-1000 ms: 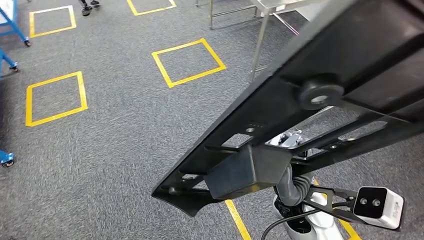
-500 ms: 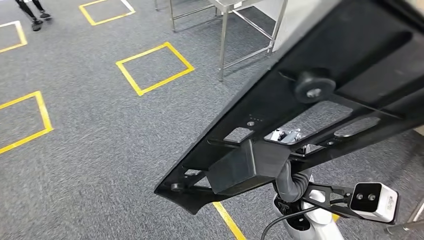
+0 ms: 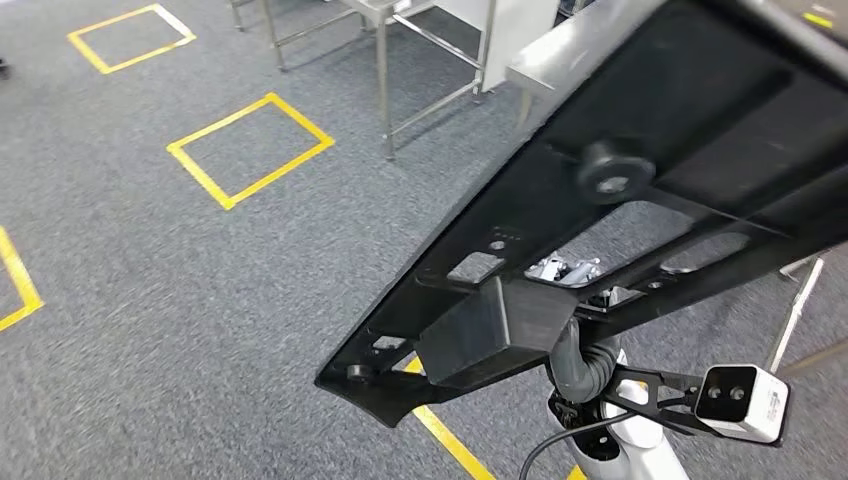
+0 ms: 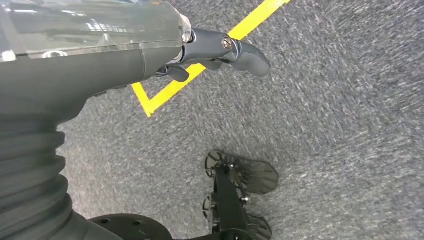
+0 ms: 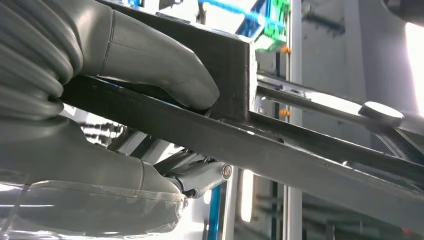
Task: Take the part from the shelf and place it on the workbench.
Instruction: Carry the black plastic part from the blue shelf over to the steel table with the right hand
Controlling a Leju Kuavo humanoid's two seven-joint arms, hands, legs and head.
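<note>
Right hand (image 5: 150,75): fingers clamped on black frame part (image 3: 640,180), thumb pressed against its block. Left hand (image 4: 220,50): hanging over carpet floor (image 3: 200,300), fingers loosely curled, holding nothing. Part: carried aloft, slanted, well short of steel tabletop (image 3: 570,50). Risk: long overhang striking tabletop edge or legs; one-handed hold slipping under leverage.

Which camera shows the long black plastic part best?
The head view: the long black plastic part spans the frame, cutouts and round knob visible. The right wrist view shows only its bars, close up in the right robot hand. The left wrist view faces carpet.
</note>
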